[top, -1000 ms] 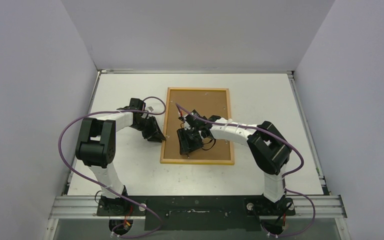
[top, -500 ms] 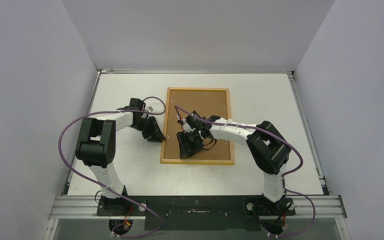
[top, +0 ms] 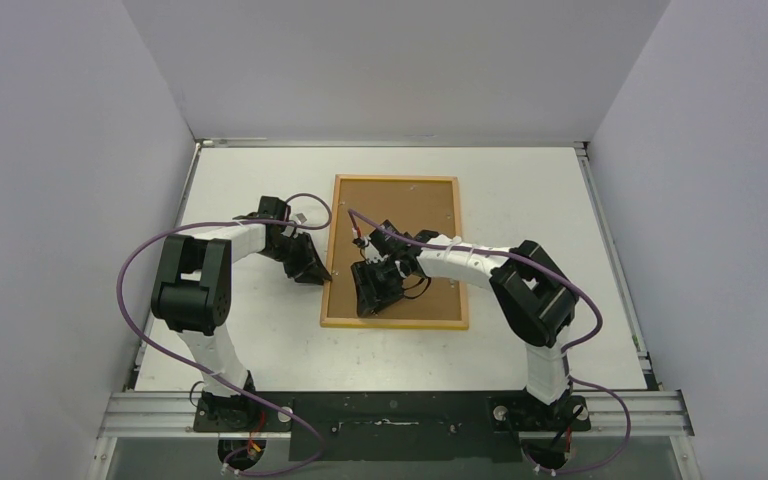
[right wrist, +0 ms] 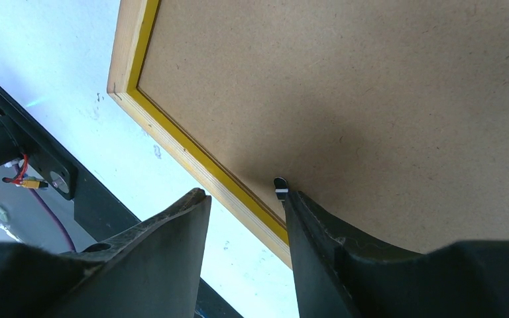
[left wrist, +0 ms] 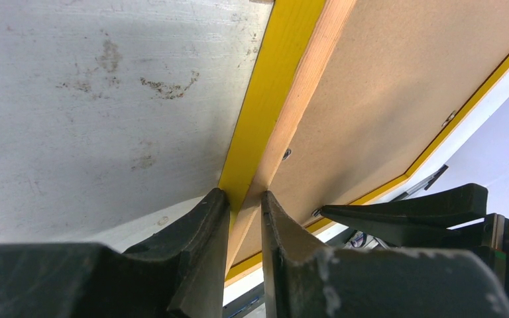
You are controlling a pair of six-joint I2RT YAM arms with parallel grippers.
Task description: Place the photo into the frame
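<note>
Frame point(top: 396, 179) lies back-up at the centre of the top view on the table point(top: 520, 190), with a brown backing board point(top: 410, 205) filling it. On its left rail the left gripper point(left wrist: 244, 199) pinches the wood, jaws nearly closed. Lower down, the right gripper point(right wrist: 245, 195) stands half open astride the rail beside a small clip point(right wrist: 280, 185), clamping nothing. From above, both pairs of fingers blur into dark shapes.

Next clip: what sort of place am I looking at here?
Probably a lab robot test cell, not a home or shop: plain walls box in a white table, the left arm and right arm are bolted to a metal rail, and a frame lies on the table.
</note>
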